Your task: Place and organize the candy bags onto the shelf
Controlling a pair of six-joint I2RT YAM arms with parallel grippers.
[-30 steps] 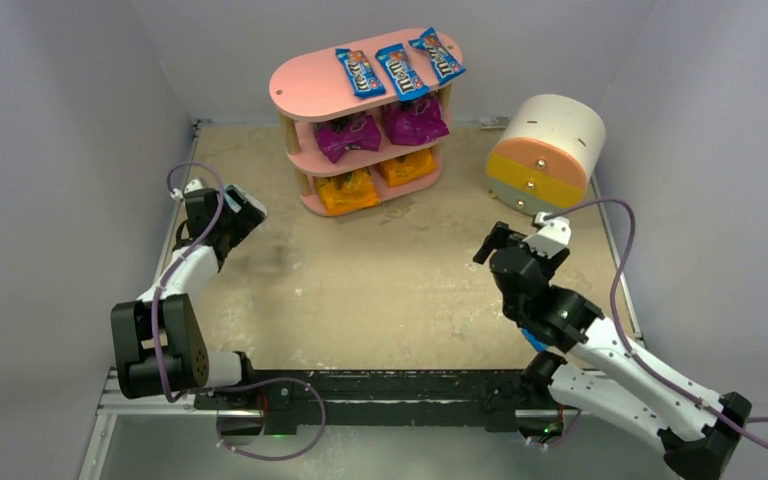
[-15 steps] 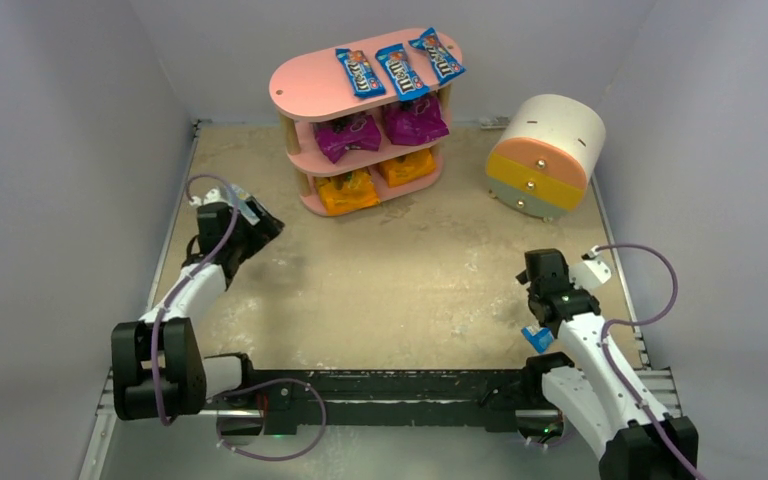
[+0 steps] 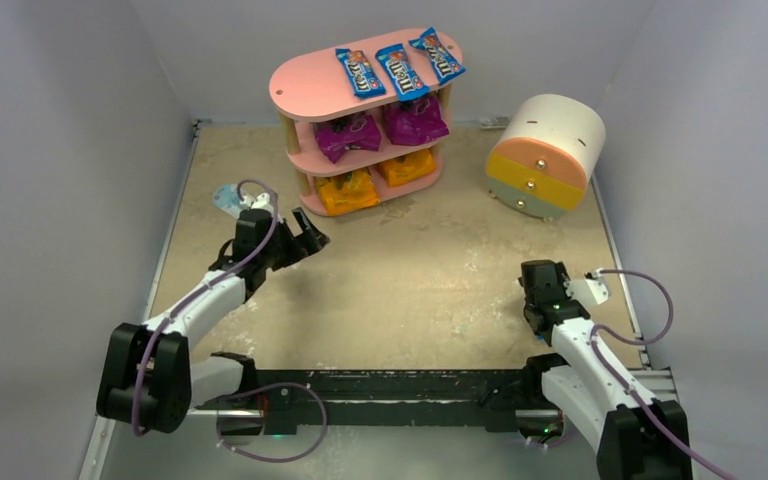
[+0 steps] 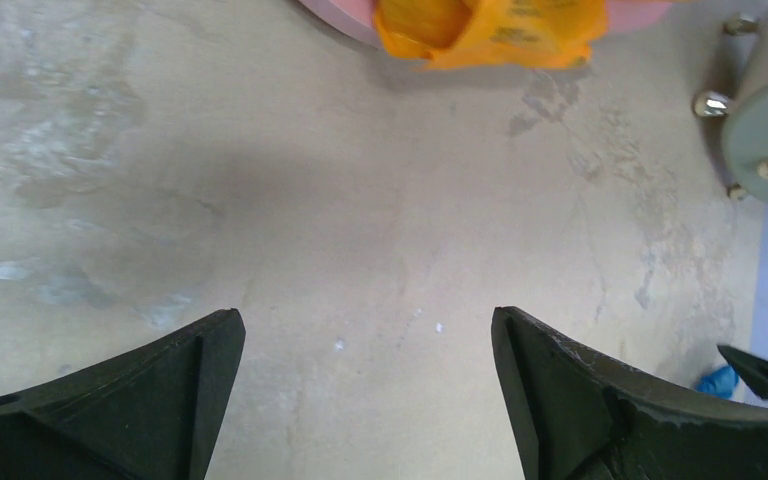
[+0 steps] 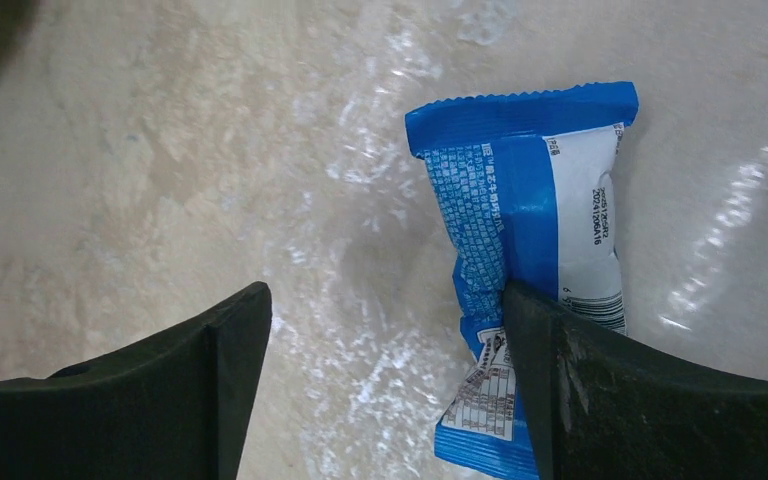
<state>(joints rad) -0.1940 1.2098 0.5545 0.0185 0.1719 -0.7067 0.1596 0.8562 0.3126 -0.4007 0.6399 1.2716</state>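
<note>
1. Blue, glossy and crinkled, the slim M&M's packet [image 5: 520,250] lies flat on the beige table [image 3: 400,290] at the near right edge, right beneath the right gripper [image 5: 382,300].
2. That right gripper is spread wide and holds nothing, and the gap between its jaws sits mostly over bare table.
3. Here's the key relation: the packet lies off to one side of that gap, toward the finger [image 5: 650,400] on the right of the wrist view, which overlaps its lower end. Whether that finger touches the wrapper, I can't tell.
4. The packet's long axis runs across the line between the jaws. I'd judge a pinch over its narrow width is on, once the gripper slides sideways to centre on it.
5. Further up, the left gripper [image 4: 365,320] hovers over mid-table, jaws apart and empty, aimed toward the shelf's foot and well apart from the packet. The right arm is plainly the nearer one.
6. At the back, the pink three-tier shelf with oval boards and wooden posts [image 3: 305,90] carries three blue packets [image 3: 396,70] on top, two purple bags [image 3: 348,135] in the middle and two orange bags [image 3: 347,190] at the bottom.
7. By my reading, the packet by the right arm and the light-blue one behind the left gripper are the last ones out.
</note>
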